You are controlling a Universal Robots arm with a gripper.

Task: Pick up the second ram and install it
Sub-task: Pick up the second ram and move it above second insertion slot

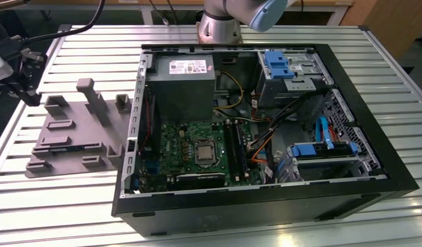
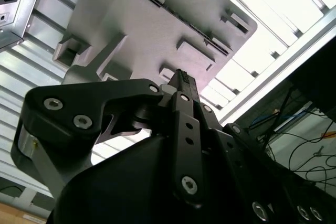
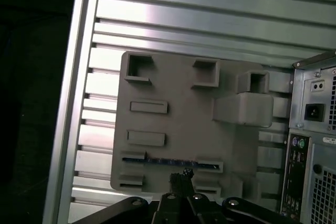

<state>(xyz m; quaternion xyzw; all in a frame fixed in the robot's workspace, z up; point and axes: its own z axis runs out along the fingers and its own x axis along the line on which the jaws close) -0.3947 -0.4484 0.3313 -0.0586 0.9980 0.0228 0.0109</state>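
Exterior view: the jaws [image 1: 30, 96] hung over the far edge of the grey fixture [image 1: 68, 136], well apart from the open PC case [image 1: 379, 172] on the slatted worktop [image 1: 67, 206]. The case held the green motherboard [image 1: 187, 139]. I couldn't tell from there what sat in its long black slots.

Second wrist view: the jaws [image 2: 181, 75] looked closed, tips together and nothing between them. The second ram [image 2: 185, 21] lay beyond the tips, standing on edge in the fixture's [image 2: 131, 30] long slot.

First wrist view: best look at it. The second ram [image 3: 157, 160] sat just ahead of the jaws [image 3: 181, 174], near its middle but not touching as far as I could see. Its long axis ran crosswise to the way the jaws pointed. My read is the jaws' closing line ran along the stick, not across its thin faces. The fixture's [image 3: 184, 119] other pockets looked empty.
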